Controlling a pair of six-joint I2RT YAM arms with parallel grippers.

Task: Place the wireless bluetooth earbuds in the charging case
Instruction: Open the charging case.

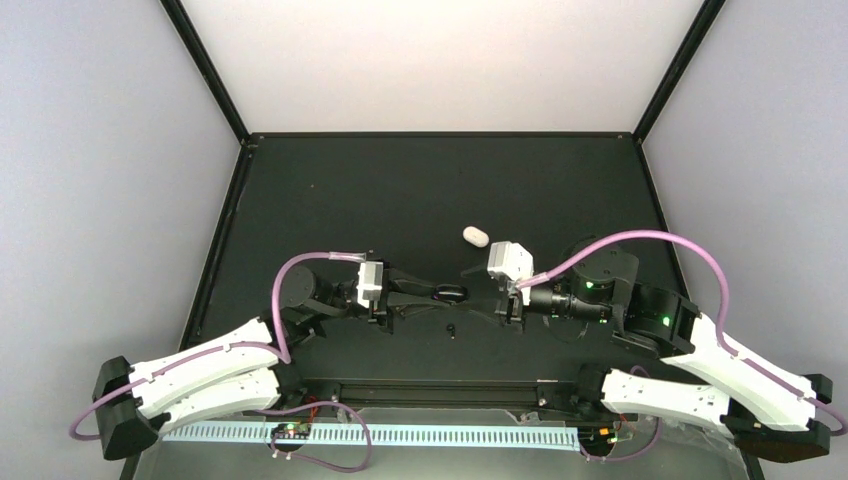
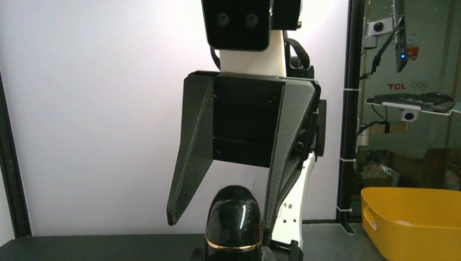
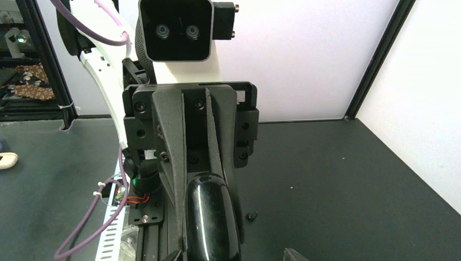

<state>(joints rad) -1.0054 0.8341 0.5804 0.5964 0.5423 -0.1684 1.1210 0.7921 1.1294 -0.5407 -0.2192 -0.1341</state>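
The black table point(image 1: 400, 190) is filling the middle of the overhead view. The left arm point(image 1: 200, 375) is reaching in from the lower left corner and the right arm point(image 1: 720, 375) from the lower right, so the two are meeting nose to nose just below the centre of the frame.

In the lower right corner of the left wrist view, a yellow bin point(image 2: 424, 234) is sitting beyond the table's edge.

The left gripper point(image 1: 430, 293) is pointing toward the right of the overhead frame. Its jaws are drawn tight together and are pinching one end of the charging case, a glossy black pod point(image 1: 451, 293), which is carrying a thin gold band. The right gripper point(image 1: 468, 290) is facing it from the other side. In the left wrist view its dark fingers point(image 2: 190, 157) are standing spread apart, one on each side of the pod, and the finger on the left of that frame is staying clear of the pod.

A small white pill shape is lying on the table just above centre, near the right wrist and apart from both grippers.

One tiny black earbud point(image 1: 451, 330) is lying on the table just below the pod, touching nothing.
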